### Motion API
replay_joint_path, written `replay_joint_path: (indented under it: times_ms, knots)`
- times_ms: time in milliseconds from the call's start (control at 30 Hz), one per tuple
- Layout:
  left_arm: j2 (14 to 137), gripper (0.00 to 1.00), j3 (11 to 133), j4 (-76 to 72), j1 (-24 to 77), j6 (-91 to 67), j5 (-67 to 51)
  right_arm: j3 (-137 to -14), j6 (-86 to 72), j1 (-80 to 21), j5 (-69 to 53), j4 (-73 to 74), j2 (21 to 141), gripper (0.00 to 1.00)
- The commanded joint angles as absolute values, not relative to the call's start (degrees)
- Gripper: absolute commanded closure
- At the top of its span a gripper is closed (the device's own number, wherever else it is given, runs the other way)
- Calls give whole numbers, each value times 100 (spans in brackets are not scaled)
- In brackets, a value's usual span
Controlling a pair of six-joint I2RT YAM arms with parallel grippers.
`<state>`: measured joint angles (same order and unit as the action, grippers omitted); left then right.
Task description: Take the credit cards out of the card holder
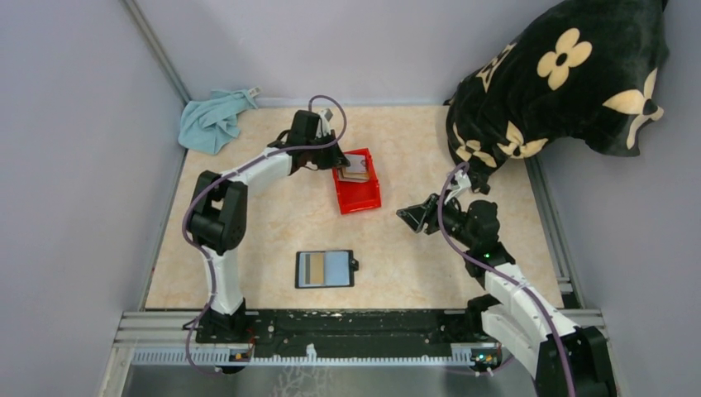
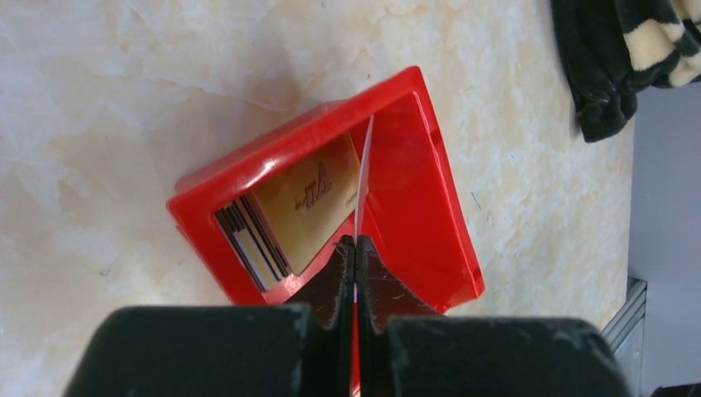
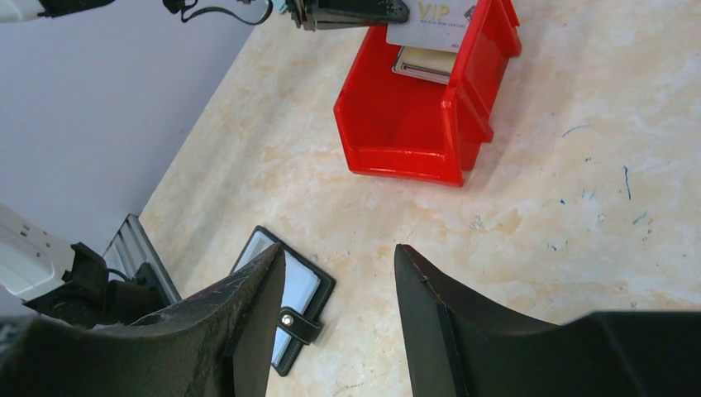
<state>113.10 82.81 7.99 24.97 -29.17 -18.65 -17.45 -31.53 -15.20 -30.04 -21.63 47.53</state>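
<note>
The card holder [image 1: 325, 269] lies open near the table's front, blue inside, with a tan card [image 1: 312, 268] in its left slot. It also shows in the right wrist view [image 3: 302, 289], partly behind a finger. My left gripper [image 1: 339, 157] is shut on a light credit card [image 1: 357, 163] and holds it upright over the red bin [image 1: 360, 197]. In the left wrist view the gripper [image 2: 355, 241] pinches the card, seen edge-on [image 2: 364, 165]. A tan card [image 2: 310, 198] and a striped card [image 2: 252, 236] lie in the bin [image 2: 430, 190]. My right gripper [image 1: 411, 215] [image 3: 339, 252] is open and empty.
A blue cloth [image 1: 213, 120] lies at the back left corner. A black pillow with cream flowers [image 1: 562, 74] fills the back right. A metal rail [image 1: 331, 322] runs along the front edge. The bin [image 3: 397, 124] stands mid-table, behind the card holder.
</note>
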Motion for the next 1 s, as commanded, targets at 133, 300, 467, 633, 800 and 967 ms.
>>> replay_joint_path:
  times_ms: [133,300,467,633,800,967]
  knots:
    - [11864,100,9049,1195,2496,-3162,-1870,-1649,-3018,-1511,-3008,-2408,4630,48]
    - [11880,99,9022,1239,2494,-3294,-1759,-1644,-2954,-1512,-2980,-2343,4605,48]
    - [11782,75,8910,1233,2495,-3333,-1665,-1634,-2947,-1511,-2996,-2368,4639,48]
    - [11619,71,8660,946,2486,-3395,-1704,-1579,-2959,-1512,-3067,-2426,4650,49]
    - [11429,70,8655,994,2492,-3295,-1551,-1501,-2967,-1512,-3086,-2401,4574,49]
    - [11245,68,8867,1550,2491,-2980,-1079,-1444,-3009,-1507,-3116,-2403,4513,49]
